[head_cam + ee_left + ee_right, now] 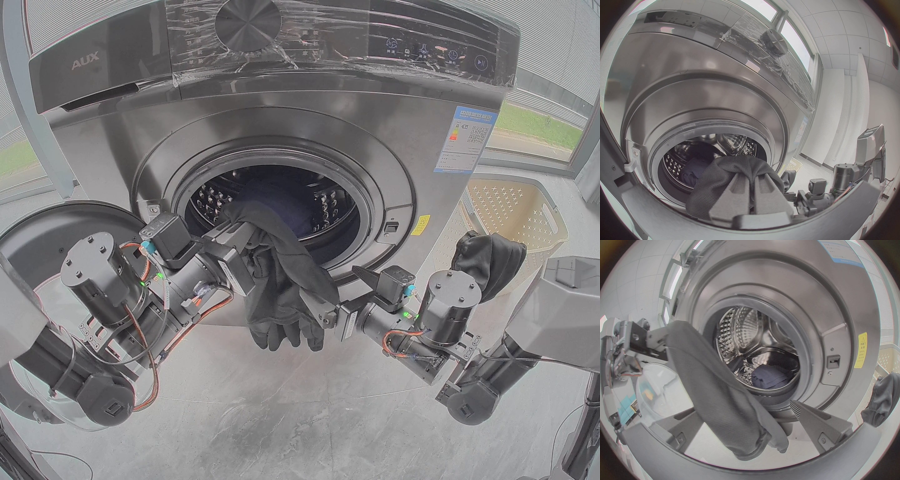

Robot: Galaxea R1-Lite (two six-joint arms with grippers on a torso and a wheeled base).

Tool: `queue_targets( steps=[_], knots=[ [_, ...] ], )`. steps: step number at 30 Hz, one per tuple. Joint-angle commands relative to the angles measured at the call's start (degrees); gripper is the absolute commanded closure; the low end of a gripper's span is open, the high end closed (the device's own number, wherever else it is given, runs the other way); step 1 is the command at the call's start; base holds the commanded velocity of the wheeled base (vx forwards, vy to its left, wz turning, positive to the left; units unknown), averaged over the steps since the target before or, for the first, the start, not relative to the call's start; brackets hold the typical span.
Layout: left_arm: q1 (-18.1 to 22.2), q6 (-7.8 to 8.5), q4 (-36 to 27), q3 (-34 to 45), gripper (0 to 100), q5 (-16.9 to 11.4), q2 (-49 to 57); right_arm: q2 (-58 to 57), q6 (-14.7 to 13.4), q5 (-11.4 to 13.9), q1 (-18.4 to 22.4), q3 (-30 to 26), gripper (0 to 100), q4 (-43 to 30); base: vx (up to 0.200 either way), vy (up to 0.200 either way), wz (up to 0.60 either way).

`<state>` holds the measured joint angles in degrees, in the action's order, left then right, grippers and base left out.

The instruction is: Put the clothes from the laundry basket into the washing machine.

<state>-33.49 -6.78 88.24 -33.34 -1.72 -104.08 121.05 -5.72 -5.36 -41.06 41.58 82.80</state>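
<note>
- Silver lettering [85, 60] stood on the washing machine [125, 150] drawer front, high above the left gripper [237, 228] jaws.
- An energy label [465, 139] and a yellow warning sticker [420, 224] sat above the right gripper [337, 290] jaws, their print too small to read.

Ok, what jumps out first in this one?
A dark garment hangs from the left gripper at the open mouth of the washing machine, its lower end drooping between the open fingers of the right gripper. A blue garment already lies in the drum. A second dark garment is draped over the edge of the laundry basket on the robot's right.
</note>
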Motion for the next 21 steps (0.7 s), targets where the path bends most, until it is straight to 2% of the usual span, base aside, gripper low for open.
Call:
queue_targets(
  steps=[1, 7, 15, 21],
  knots=[
    [0.00, 0.01, 0.01, -0.23, 100, 0.05, -0.24, -4.25, 0.00, 0.09, -2.62, -2.03, 0, -0.09, 0.000, 0.000, 0.00],
    [0.00, 0.01, 0.01, -0.23, 100, 0.05, -0.24, -4.69, 0.36, 0.18, -4.38, 0.25, 0, -0.80, 0.000, 0.000, 0.00],
    [0.00, 0.01, 0.01, -0.15, 100, 0.05, -0.16, 0.32, 0.36, 0.97, -2.98, 8.60, 0, -1.59, 0.000, 0.000, 0.00],
    [0.00, 0.01, 0.09, -0.06, 100, -0.04, -0.07, 2.08, 0.36, 0.88, -2.54, 11.06, 0, -2.64, 0.000, 0.000, 0.00]
  ],
)
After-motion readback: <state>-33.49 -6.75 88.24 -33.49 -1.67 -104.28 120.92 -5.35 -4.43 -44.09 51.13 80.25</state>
